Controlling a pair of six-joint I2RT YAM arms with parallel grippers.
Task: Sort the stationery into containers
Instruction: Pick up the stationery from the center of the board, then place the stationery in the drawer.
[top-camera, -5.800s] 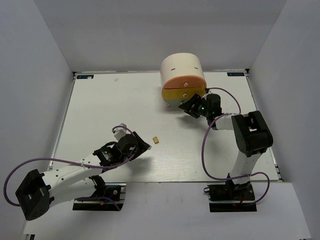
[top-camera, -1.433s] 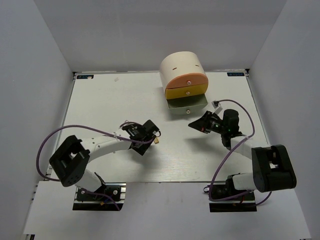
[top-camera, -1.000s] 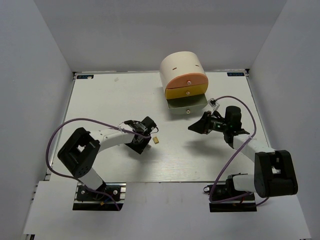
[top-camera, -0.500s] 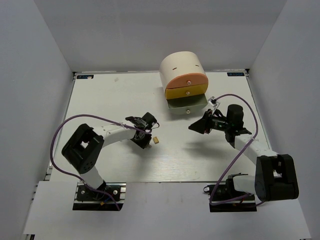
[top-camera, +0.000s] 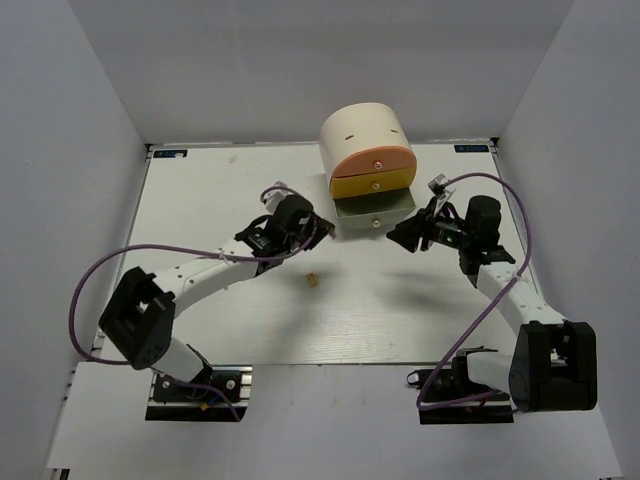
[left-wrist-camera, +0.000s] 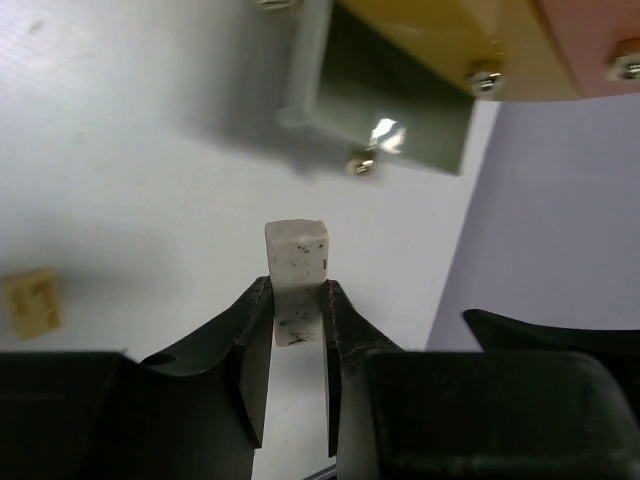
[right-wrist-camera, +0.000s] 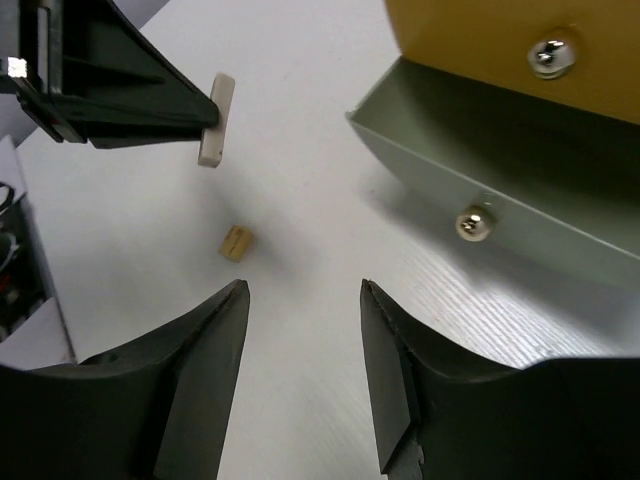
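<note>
White table (top-camera: 200, 200): left claw (left-wrist-camera: 297, 305) raised, clamped on grey eraser (left-wrist-camera: 296, 255); right claw (right-wrist-camera: 303, 300) apart, hovering beside open drawer (right-wrist-camera: 560, 255).

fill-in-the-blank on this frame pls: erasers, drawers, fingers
The left fingers pinch the grey eraser; the right fingers hold ___.
The tan eraser lies on the ___.
Under the yellow drawer, the grey drawer stands ___.
Missing words: nothing; table; open.

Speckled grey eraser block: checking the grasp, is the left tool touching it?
Touching: left wrist view shows the left tool pinching the grey eraser by its sides.
</note>
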